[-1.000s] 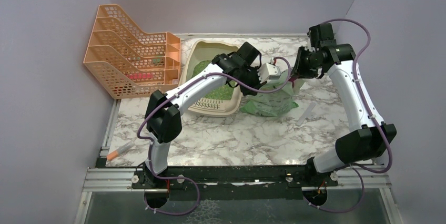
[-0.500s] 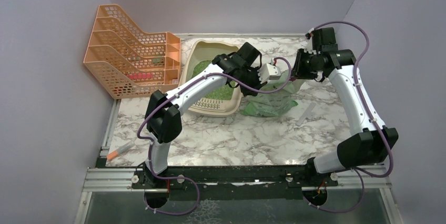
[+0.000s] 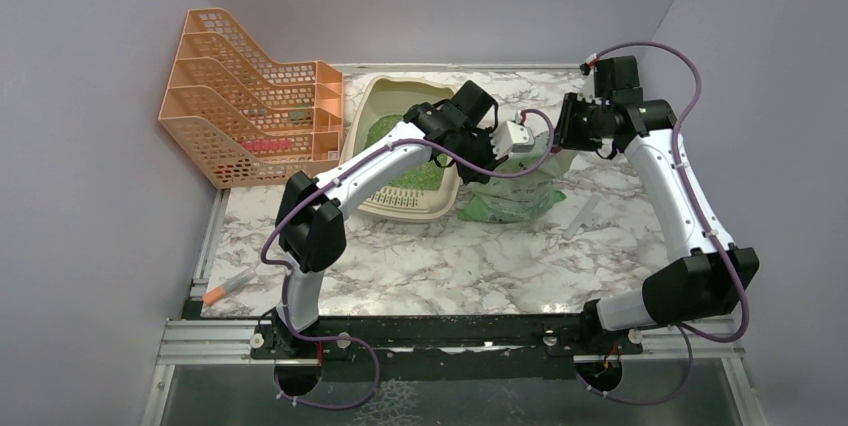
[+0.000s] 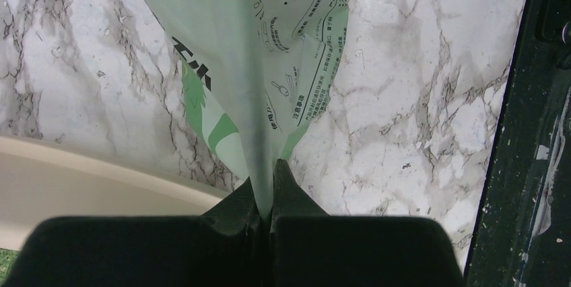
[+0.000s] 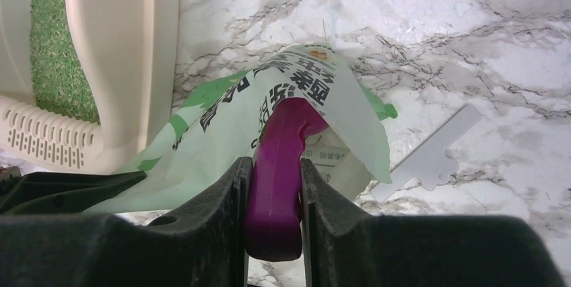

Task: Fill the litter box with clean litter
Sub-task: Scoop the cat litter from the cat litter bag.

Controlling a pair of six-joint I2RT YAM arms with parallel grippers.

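- Left wrist: my left gripper is pinching a thin fold of the litter bag tight between its jaws. The bag is hanging over the marble table, just beside the litter box. Risk: the soft film sliding out of the pinch, so the bag mouth collapses.
- Right wrist: my right gripper is clamping the magenta scoop by its handle, head tucked inside the bag mouth. Risk: a hard push tearing the film; a tilted lift scattering granules onto the marble.
- Top external: clean litter is lying in the box; the bag is slumping at its right side. Risk: my crowded wrists knocking together.
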